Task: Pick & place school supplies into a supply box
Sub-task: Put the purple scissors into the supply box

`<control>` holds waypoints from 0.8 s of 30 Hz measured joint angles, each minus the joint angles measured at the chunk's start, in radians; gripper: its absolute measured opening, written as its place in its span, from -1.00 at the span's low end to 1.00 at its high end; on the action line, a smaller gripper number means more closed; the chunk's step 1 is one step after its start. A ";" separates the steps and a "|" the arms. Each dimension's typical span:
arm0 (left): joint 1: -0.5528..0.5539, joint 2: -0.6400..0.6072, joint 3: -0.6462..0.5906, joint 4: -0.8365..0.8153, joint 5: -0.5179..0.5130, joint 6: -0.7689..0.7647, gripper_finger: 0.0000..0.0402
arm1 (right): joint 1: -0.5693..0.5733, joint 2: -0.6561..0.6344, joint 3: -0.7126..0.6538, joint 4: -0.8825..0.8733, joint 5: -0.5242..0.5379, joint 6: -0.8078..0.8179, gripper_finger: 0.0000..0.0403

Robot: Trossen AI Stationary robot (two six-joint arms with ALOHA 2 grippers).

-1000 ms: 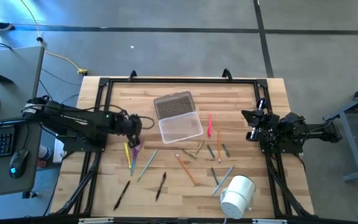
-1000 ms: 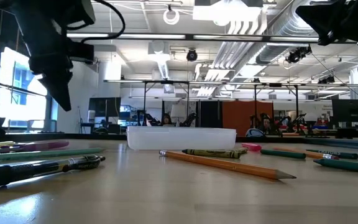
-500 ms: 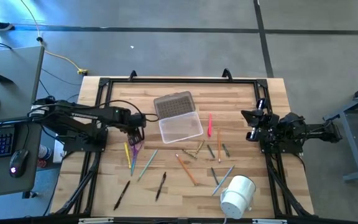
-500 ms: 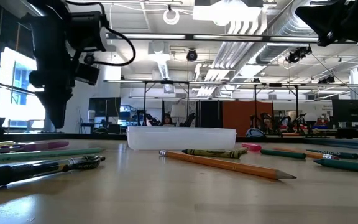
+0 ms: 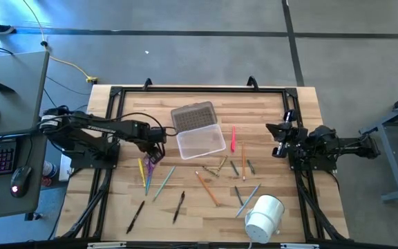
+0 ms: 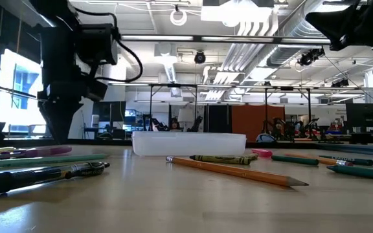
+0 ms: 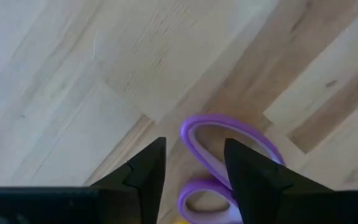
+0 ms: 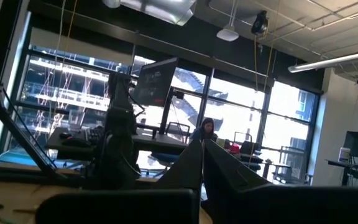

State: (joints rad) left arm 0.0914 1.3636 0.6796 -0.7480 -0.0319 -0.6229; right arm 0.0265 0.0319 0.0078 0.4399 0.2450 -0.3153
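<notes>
1. The left hand [image 7: 191, 168] is down at the bench [image 5: 185, 214], its fingers parted and straddling one purple loop of what looks like a pair of scissors [image 7: 229, 155]. A finger that lands on the loop rather than beside it would likely skid the scissors sideways instead of trapping them.

2. In the high view the left hand [image 5: 155, 150] sits at the top of a tight cluster: a yellow pencil [image 5: 142, 172], the purple handles and a pale green pencil [image 5: 163, 182]. Closing here may pinch a neighbour too, or knock it away.

3. A grip on a thin curved loop is off-centre, so the scissors would probably swing or slip when lifted.

4. The supply box [image 5: 200, 141] lies just beside the cluster, its ribbed lid [image 5: 192, 116] hinged back. A hanging load could catch the clear wall and shove the light box.

5. The remaining supplies lie scattered, among them an orange pencil [image 5: 206, 188] and a black pen [image 5: 179, 205]. The white roll [image 5: 264, 217] near the bench's front edge is not one of them.

6. The right hand [image 5: 276, 140] waits closed and empty at the right side, well apart from the work.
</notes>
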 joint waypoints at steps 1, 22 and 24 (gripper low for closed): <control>0.000 0.015 0.000 -0.005 0.000 -0.011 -0.06 | 0.000 0.000 0.000 -0.004 0.000 0.000 -1.00; -0.002 0.148 0.005 0.026 -0.035 -0.123 -0.84 | 0.000 0.001 0.000 -0.091 -0.001 0.093 -1.00; -0.001 0.151 0.020 0.012 -0.039 -0.138 -0.84 | 0.000 0.001 0.000 -0.105 -0.001 0.101 -1.00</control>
State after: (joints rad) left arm 0.0902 1.5149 0.6998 -0.7358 -0.0711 -0.7608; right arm 0.0266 0.0326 0.0078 0.3347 0.2443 -0.2139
